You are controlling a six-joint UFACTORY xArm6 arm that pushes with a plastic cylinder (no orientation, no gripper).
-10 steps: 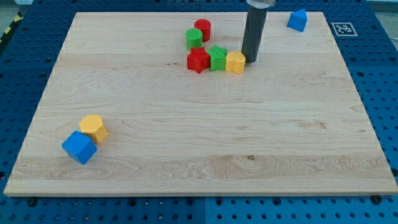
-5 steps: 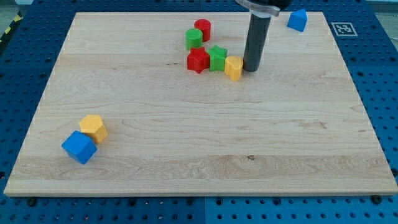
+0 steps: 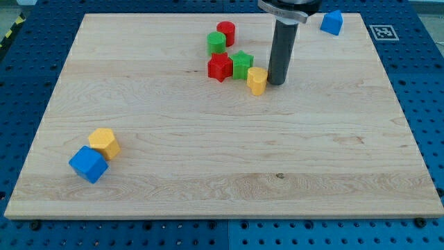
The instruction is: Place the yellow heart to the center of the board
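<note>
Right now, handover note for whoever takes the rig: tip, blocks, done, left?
My tip sits on the board, against the yellow heart on its view-right side.
The heart lies toward the view's top, right of centre, just below-right of the green star and the red star.
Done: the tip is in contact with the heart.
Left: push the heart toward the view's bottom and slightly left until it reaches the board's centre. That path looks free of blocks.

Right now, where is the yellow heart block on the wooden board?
The yellow heart block sits in the view's upper middle, just below-right of the green star block, with my tip against its right side.
</note>
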